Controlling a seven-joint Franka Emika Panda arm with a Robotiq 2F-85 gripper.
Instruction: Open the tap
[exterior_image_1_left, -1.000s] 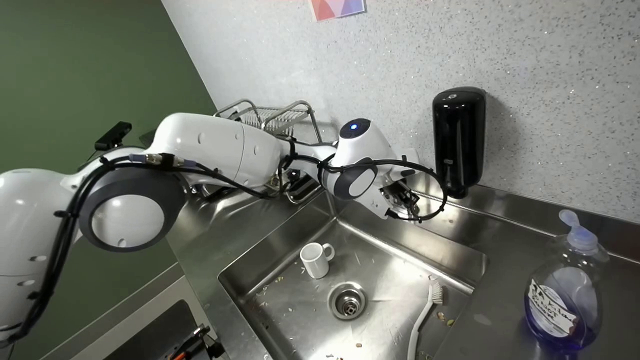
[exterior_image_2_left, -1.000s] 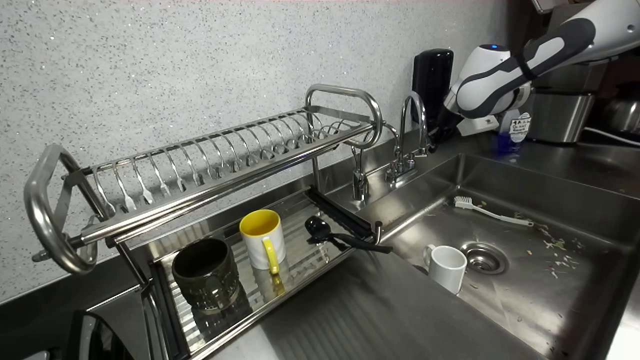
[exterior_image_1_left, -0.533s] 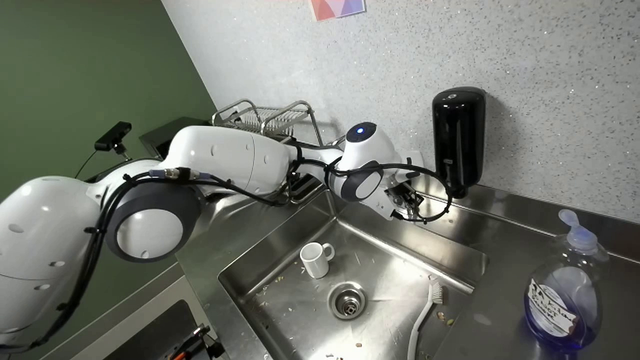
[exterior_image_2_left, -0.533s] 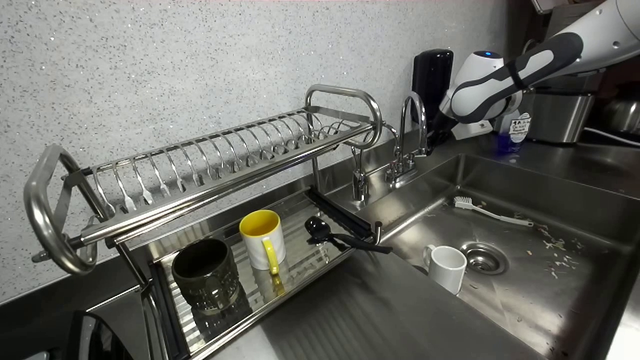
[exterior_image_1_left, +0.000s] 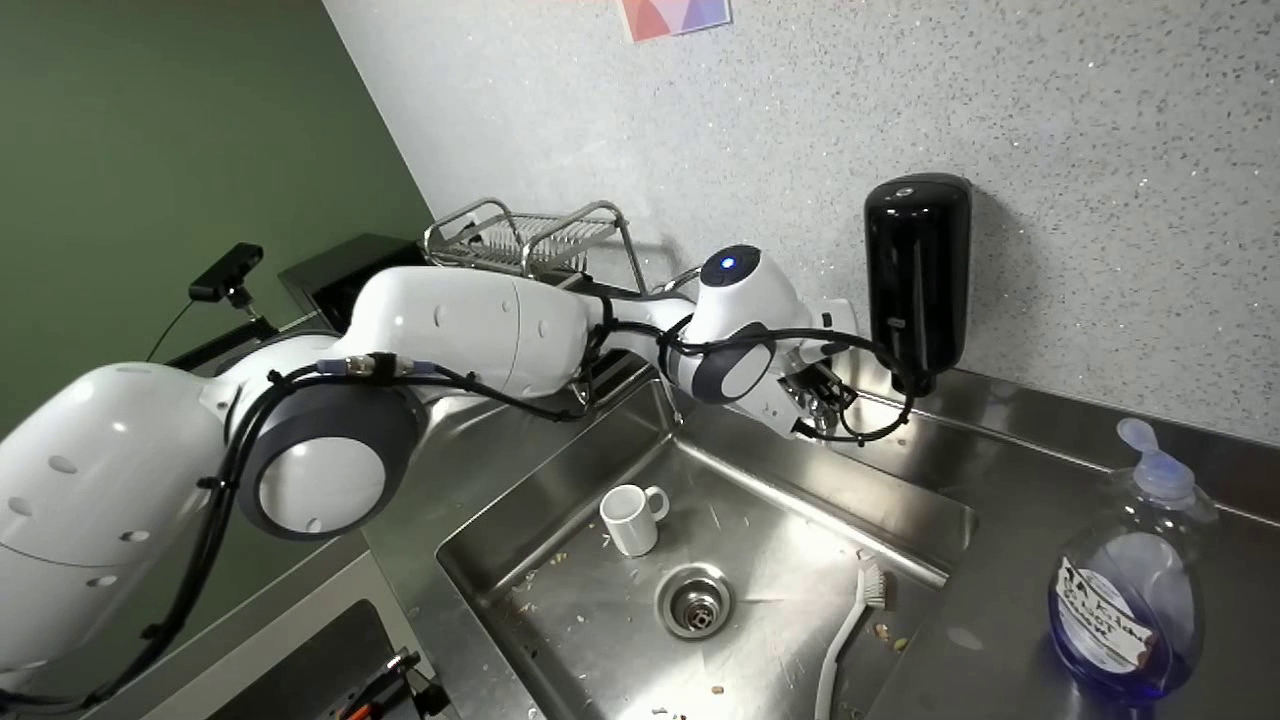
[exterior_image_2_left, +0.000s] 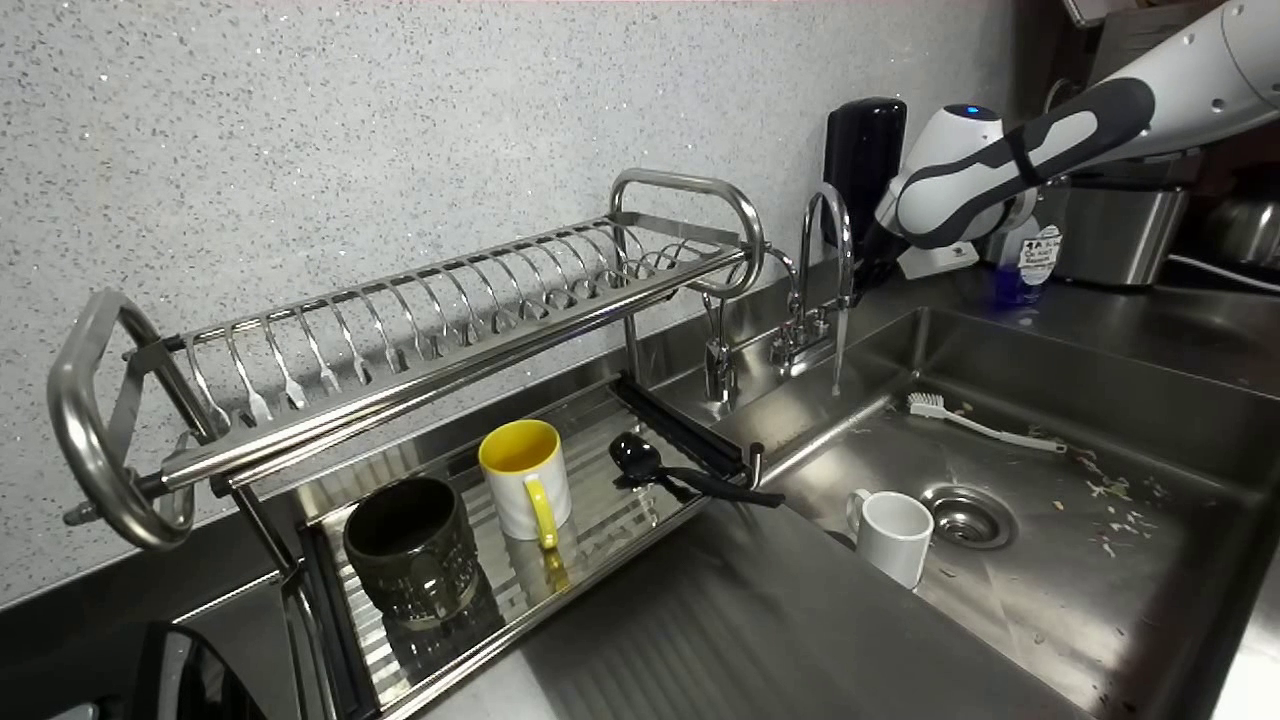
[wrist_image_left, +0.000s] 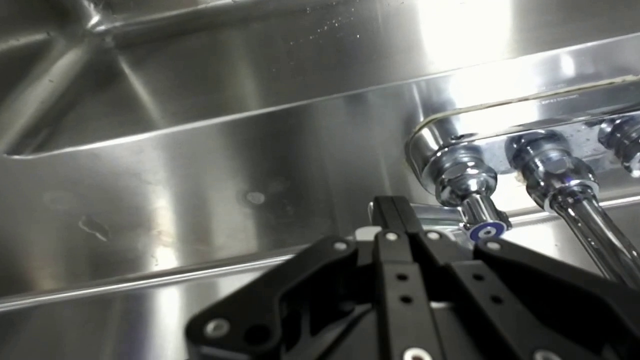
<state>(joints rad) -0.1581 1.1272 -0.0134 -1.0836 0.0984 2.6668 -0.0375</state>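
Water (exterior_image_2_left: 840, 345) runs from the chrome tap (exterior_image_2_left: 805, 250) on the wall side of the sink (exterior_image_2_left: 1080, 350). The robot's gripper (wrist_image_left: 394, 210), fingers clenched tip to tip, hangs beside the tap's blue-capped handle (wrist_image_left: 479, 209); whether they touch cannot be told. Inside, a white mug (exterior_image_2_left: 897, 540) stands near the drain (exterior_image_2_left: 968, 518) and a brush (exterior_image_2_left: 978, 426) lies well apart.

Panda arm (exterior_image_2_left: 1205, 95): slopes down leftward from the upper right in an exterior view
Elbow (exterior_image_1_left: 322, 482): bent
Forearm (exterior_image_1_left: 460, 325): nearly level
Wrist (exterior_image_1_left: 745, 310): blue status light (exterior_image_1_left: 728, 263) lit on top
Robotiq gripper (wrist_image_left: 396, 200): angled downward from the wrist
Fingertips (wrist_image_left: 385, 212): side by side, pressed together
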